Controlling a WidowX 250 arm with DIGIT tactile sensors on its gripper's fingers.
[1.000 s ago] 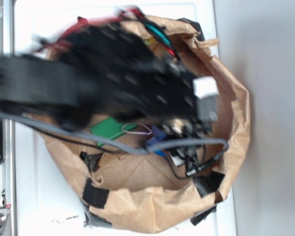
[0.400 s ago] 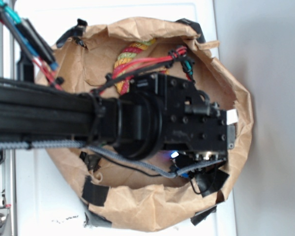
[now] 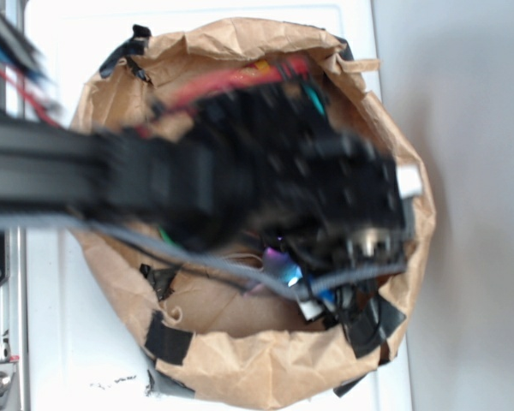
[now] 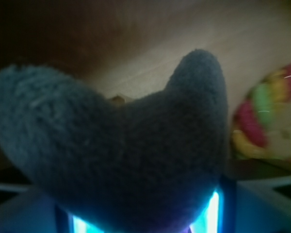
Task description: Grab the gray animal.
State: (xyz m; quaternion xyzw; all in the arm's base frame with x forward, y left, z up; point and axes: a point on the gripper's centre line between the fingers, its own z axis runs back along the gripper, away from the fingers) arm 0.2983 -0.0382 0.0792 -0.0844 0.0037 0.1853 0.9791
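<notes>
The gray animal (image 4: 121, 145), a dark-gray plush, fills most of the wrist view, two rounded lobes pointing up. Its lower part sits between the jaws of my gripper (image 4: 145, 216), whose blue-lit fingers (image 4: 228, 199) press against it on both sides, so the gripper is shut on it. From outside, my black arm (image 3: 265, 180) is blurred over the open brown paper bag (image 3: 240, 351) and hides the plush and the jaws.
The red-yellow-green rope ring (image 4: 264, 116) lies on the bag floor to the right of the plush. Crumpled bag walls with black tape patches (image 3: 167, 338) ring the arm. Cables (image 3: 240, 79) trail over the bag's left rim. The bag rests on a white surface (image 3: 51, 325).
The arm swung down over the bag's middle and is now blurred, shifting again. The green block seen a second ago is covered by the arm.
</notes>
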